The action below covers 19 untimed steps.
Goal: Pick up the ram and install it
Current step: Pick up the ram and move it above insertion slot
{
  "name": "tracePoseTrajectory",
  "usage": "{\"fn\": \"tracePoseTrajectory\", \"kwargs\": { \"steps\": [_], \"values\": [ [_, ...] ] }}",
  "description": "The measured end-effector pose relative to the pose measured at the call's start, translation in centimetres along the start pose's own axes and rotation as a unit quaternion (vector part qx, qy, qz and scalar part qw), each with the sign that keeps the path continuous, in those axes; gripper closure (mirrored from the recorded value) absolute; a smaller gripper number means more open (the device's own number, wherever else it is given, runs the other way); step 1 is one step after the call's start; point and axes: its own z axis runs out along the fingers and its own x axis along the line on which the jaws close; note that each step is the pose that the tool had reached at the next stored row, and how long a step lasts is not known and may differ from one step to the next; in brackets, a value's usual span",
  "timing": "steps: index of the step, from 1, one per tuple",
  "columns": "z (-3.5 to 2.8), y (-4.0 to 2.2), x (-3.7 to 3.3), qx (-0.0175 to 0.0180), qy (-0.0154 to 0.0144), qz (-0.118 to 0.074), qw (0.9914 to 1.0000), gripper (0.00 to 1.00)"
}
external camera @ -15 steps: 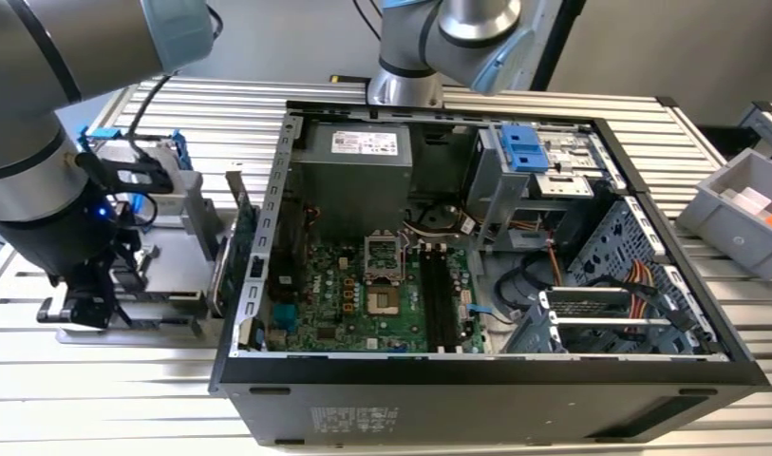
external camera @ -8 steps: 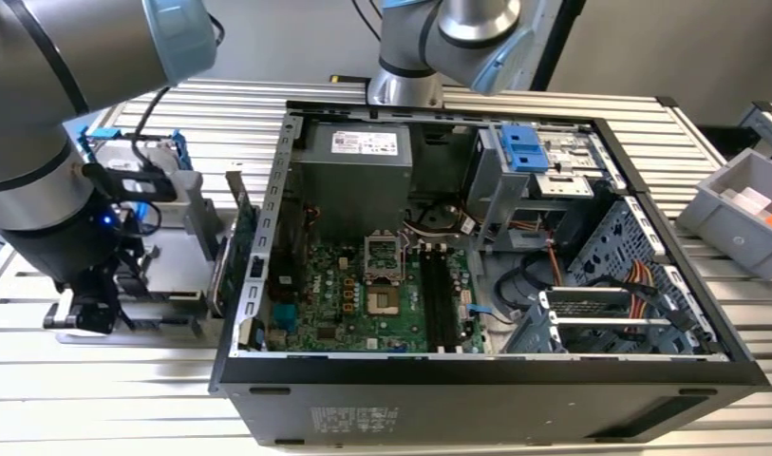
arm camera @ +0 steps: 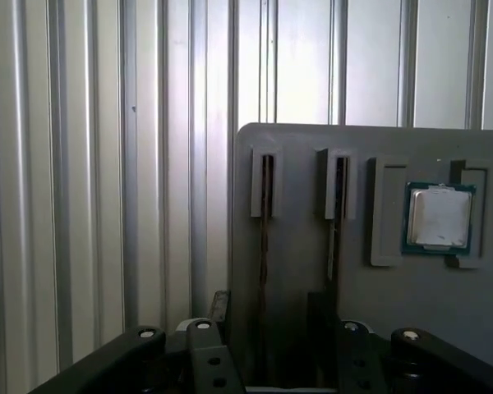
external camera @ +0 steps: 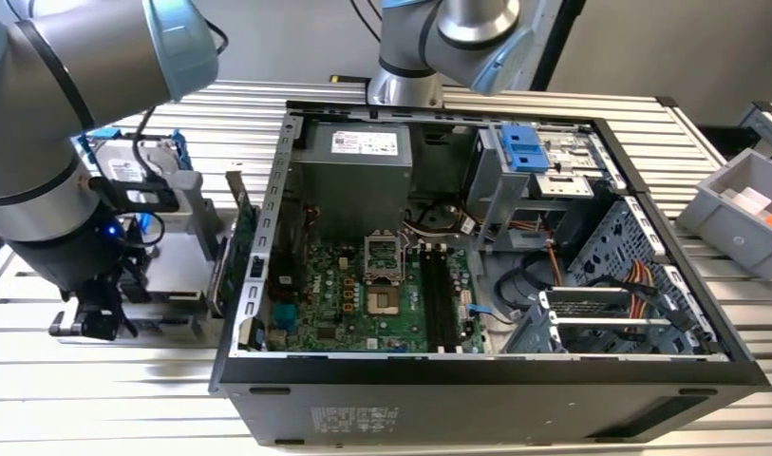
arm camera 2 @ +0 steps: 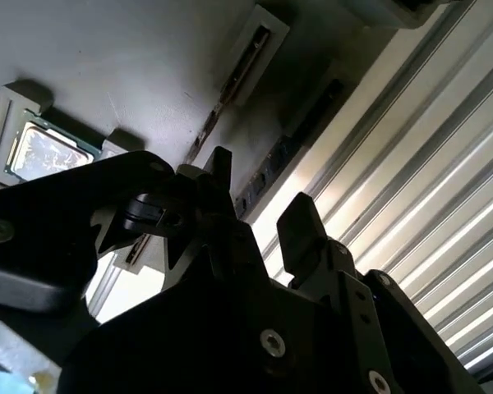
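Two rams stand on edge in the slots of a grey holder [arm camera: 304,271] beside the computer case. In the first wrist view my gripper [arm camera: 271,316] is open, with one ram [arm camera: 264,230] running down between its fingers [arm camera: 220,305]. The second wrist view shows the same: the gripper [arm camera 2: 260,194] straddles a dark ram [arm camera 2: 292,144], with a gap on each side. In the exterior view the gripper [external camera: 101,318] hangs low over the holder [external camera: 170,275], on the exterior view's left. The black memory slots [external camera: 442,294] lie on the motherboard inside the open case [external camera: 487,375].
A small square silver chip [arm camera: 440,217] sits in a pocket of the same holder. A drive with blue clips [external camera: 139,161] stands behind the holder. A second arm's base [external camera: 411,66] rises behind the case. A grey bin [external camera: 741,204] is at the exterior view's right.
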Motion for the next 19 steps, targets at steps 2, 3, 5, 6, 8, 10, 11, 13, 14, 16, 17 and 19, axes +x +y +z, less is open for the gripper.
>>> {"fn": "tracePoseTrajectory", "kwargs": {
  "steps": [2,3,5,6,8,10,11,13,14,16,17,19],
  "values": [
    [0.33,0.08,0.01,0.0,0.0006,0.0,1.0,0.0],
    [0.47,0.11,0.01,0.0,0.0008,0.0,1.0,0.0],
    [0.66,0.17,0.01,-0.0001,0.0011,0.0,1.0,0.0],
    [0.7,0.19,0.0,0.0,0.0011,-0.001,1.0,0.0],
    [0.75,0.26,0.0,0.0,0.001,-0.002,1.0,0.0],
    [0.76,0.28,0.0,0.0,0.0011,-0.003,0.99999,0.0],
    [0.76,0.29,0.0,0.0,0.0011,-0.003,0.99999,0.0],
    [0.77,0.29,0.0,0.0,0.001,-0.003,0.99999,0.0],
    [0.77,0.29,0.0,0.0,0.001,-0.003,0.99999,0.0],
    [0.77,0.29,0.0,0.0001,0.001,-0.003,0.99999,0.0],
    [0.77,0.29,0.0,0.0,0.001,-0.003,0.99999,0.0],
    [0.77,0.29,0.0,0.0,0.0011,-0.003,0.99999,0.0]
  ]
}}
